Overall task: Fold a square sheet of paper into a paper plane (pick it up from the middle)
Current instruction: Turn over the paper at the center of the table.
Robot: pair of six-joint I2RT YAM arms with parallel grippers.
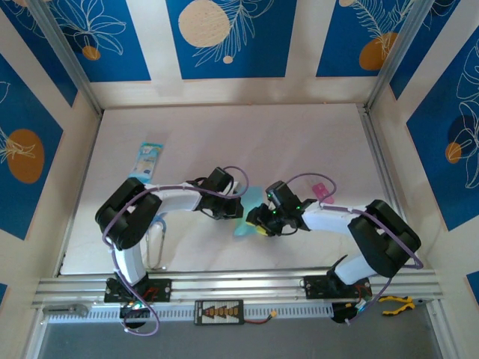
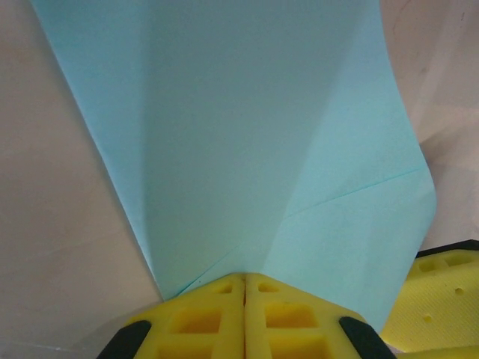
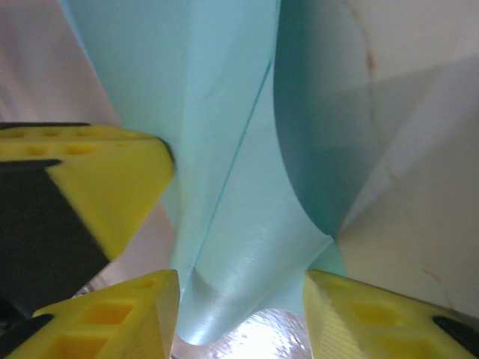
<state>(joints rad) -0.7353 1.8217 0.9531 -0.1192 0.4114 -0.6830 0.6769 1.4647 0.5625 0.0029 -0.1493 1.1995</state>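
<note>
The table [image 1: 224, 134] carries four loose things: one thin blue-and-silver item by the left arm, one sheet of light-blue paper [image 1: 241, 228], one blue-and-white printed packet [image 1: 148, 158] near its far left corner, and one small pink item [image 1: 322, 191] toward its right edge. Two arms stand at the near edge, the left arm [image 1: 131, 217] and the right arm [image 1: 382, 235]. They bear two grippers, the left gripper [image 2: 245, 299] and the right gripper [image 3: 239, 299], with four yellow fingers [image 3: 127, 321] in all. Past the near edge lie one black plate with yellow marks [image 1: 218, 311] and one yellow-handled tool [image 1: 395, 303]

Probably robotics lab test cell: white table [image 1: 224, 134] boxed by blue patterned panels [image 1: 224, 37]; aluminium rail [image 1: 239, 286] along table's near edge carries left arm [image 1: 135, 217], right arm [image 1: 382, 235].
</note>
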